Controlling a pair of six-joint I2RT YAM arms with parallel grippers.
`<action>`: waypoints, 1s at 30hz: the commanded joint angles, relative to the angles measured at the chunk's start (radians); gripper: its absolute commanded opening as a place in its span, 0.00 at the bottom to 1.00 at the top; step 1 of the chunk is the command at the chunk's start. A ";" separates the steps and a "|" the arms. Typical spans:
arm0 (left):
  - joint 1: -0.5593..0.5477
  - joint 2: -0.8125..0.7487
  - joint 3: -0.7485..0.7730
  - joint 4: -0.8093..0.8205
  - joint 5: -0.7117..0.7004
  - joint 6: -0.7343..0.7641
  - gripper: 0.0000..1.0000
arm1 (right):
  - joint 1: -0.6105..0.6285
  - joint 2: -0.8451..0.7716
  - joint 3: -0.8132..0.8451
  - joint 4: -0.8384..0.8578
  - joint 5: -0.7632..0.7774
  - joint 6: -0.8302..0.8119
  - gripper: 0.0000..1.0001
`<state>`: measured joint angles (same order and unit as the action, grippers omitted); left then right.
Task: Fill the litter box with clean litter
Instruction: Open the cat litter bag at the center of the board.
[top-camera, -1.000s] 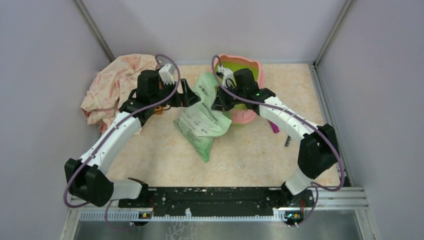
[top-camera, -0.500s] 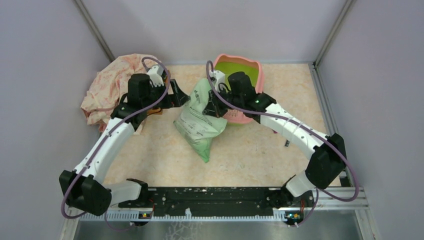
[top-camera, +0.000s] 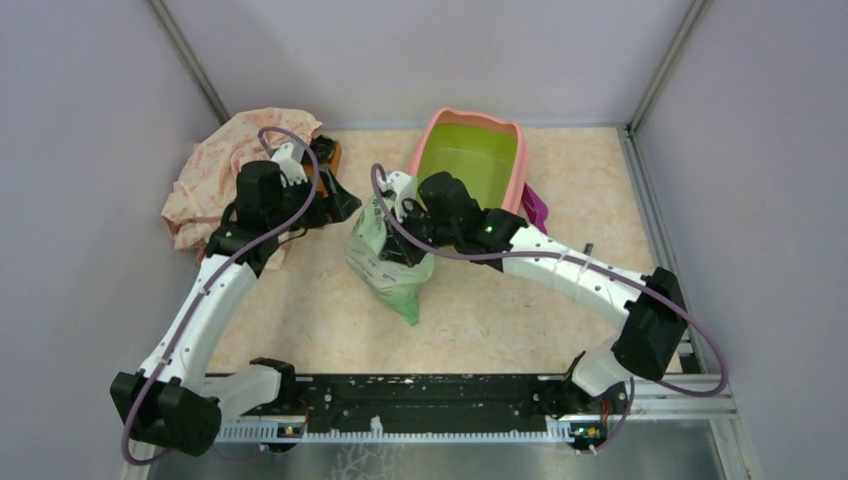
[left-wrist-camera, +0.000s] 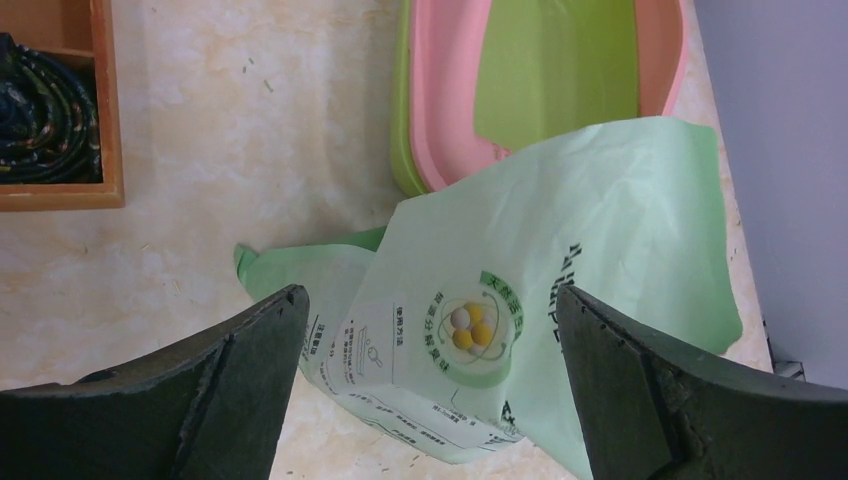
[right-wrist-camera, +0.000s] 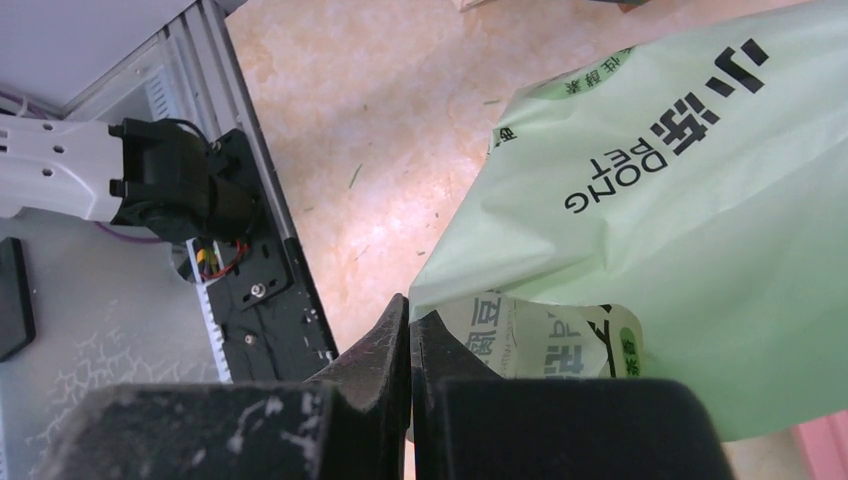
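The litter box (top-camera: 424, 152), pink-rimmed with a lime-green inside, stands at the back centre and also shows in the left wrist view, litter box (left-wrist-camera: 440, 100). No clean litter shows anywhere. A light green printed bag (top-camera: 402, 286) stands slumped in front of the box's left corner. My right gripper (top-camera: 397, 232) is shut on the bag's upper edge; in its wrist view the right gripper (right-wrist-camera: 410, 312) pinches a corner of the bag (right-wrist-camera: 690, 240). My left gripper (top-camera: 341, 201) stands open just left of the bag, and the bag (left-wrist-camera: 570, 250) lies beyond its spread fingers (left-wrist-camera: 250, 370), untouched.
A crumpled floral cloth (top-camera: 232, 165) lies at the back left. A wooden box (left-wrist-camera: 60, 192) with dark contents sits by the left gripper. A magenta scoop (top-camera: 536, 208) rests against the litter box's right side. Walls enclose the table on three sides.
Both grippers have moved left. The right gripper pulled the bag's top leftward off the litter box, uncovering the box's inside. The left gripper drew back from the bag, still open.
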<state>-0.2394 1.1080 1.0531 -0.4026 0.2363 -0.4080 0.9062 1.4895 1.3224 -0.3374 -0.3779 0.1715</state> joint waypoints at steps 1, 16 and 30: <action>0.009 -0.023 -0.028 -0.017 0.006 -0.010 0.99 | 0.091 0.003 0.066 0.014 0.032 -0.016 0.00; 0.009 -0.131 -0.131 -0.018 0.113 -0.080 0.99 | 0.241 0.082 0.085 -0.013 0.130 -0.010 0.00; 0.009 -0.183 -0.305 0.026 0.115 -0.104 0.36 | 0.263 0.069 0.053 -0.047 0.291 0.007 0.00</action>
<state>-0.2329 0.9264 0.7765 -0.3893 0.3538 -0.5117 1.1526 1.5902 1.3621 -0.3698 -0.1329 0.1692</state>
